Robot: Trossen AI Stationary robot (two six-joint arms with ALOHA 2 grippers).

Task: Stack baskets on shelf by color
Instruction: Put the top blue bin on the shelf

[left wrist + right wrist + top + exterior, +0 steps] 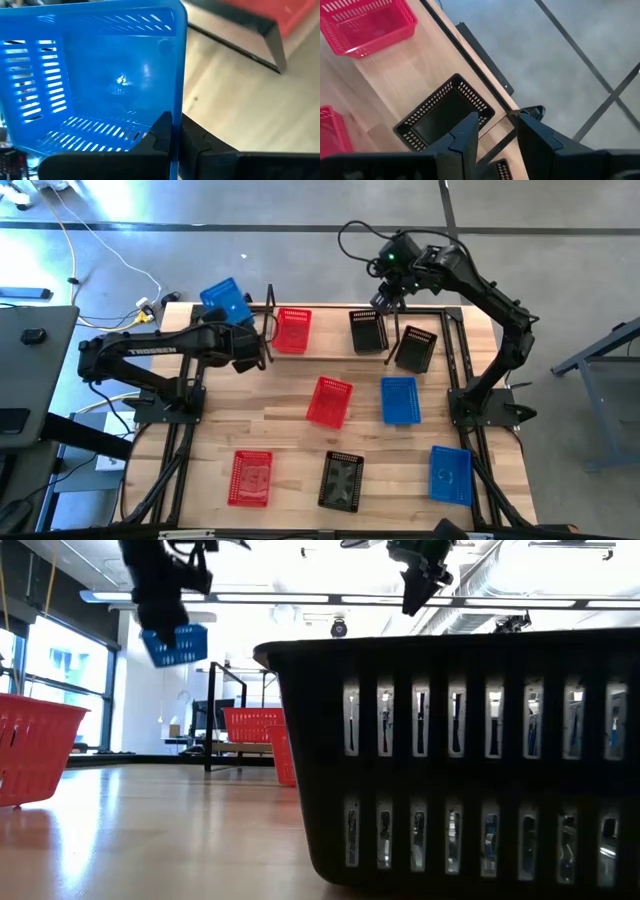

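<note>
The left gripper (pixel 172 137) jaws pinch only the blue basket's (pixel 226 302) thin rim, so it may slip; the right gripper (pixel 496 131) jaws hang apart, empty.

High cam sits overhead, looking straight down: whole table (pixel 290 420), both arms, floor around. Low cam sits at tabletop level, facing across into the room, so close to a black basket (pixel 470 760) that it fills most of the frame. Left wrist cam looks past its own fingers (pixel 161 131), very near a blue basket (pixel 95 75); same basket shows in high and low views. Right wrist cam looks down from well above, over table edge and floor, onto another black basket (pixel 445 112), also seen from overhead.
</note>
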